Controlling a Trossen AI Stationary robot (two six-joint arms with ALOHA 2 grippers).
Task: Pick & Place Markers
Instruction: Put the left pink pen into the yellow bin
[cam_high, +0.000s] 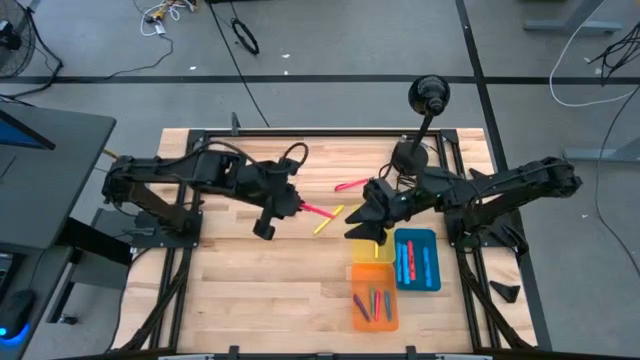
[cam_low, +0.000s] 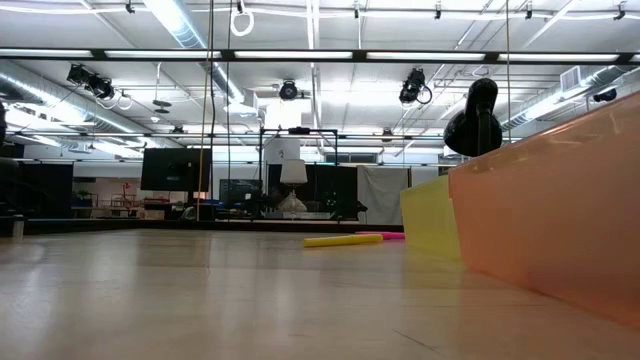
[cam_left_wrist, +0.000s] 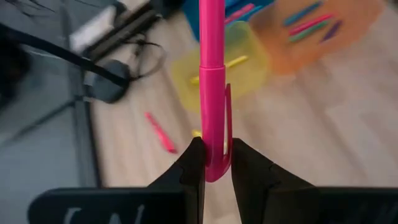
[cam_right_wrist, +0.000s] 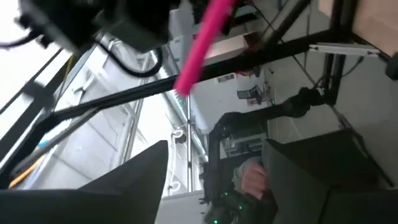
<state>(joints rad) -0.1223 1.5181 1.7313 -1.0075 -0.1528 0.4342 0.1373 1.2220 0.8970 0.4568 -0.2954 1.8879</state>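
Note:
My left gripper (cam_high: 292, 205) sits left of the table's centre, shut on a pink marker (cam_left_wrist: 212, 74) that sticks out past its fingertips toward the trays. My right gripper (cam_high: 362, 228) hovers open over the far edge of the yellow tray (cam_high: 372, 250) and holds nothing. In the right wrist view, that gripper (cam_right_wrist: 214, 180) faces the held pink marker (cam_right_wrist: 200, 43) from a distance. A yellow marker (cam_high: 322, 222) and another pink marker (cam_high: 350, 185) lie flat on the table. Several markers lie in the orange tray (cam_high: 375, 305) and the blue tray (cam_high: 417, 260). My left gripper pinches the pink marker by its cap end (cam_left_wrist: 214, 167), beside the clip, between its two fingertips (cam_left_wrist: 194, 168). The fingers come from the table's left and lie along the marker. The marker is lifted clear of the table, its free end (cam_high: 328, 213) pointing toward the right gripper.
The three trays stand together right of centre near the table's near edge. In the low view the orange tray (cam_low: 550, 220) and yellow tray (cam_low: 432, 220) fill the right side. A black stand (cam_high: 428, 97) rises at the far edge. Bare wood lies left and near.

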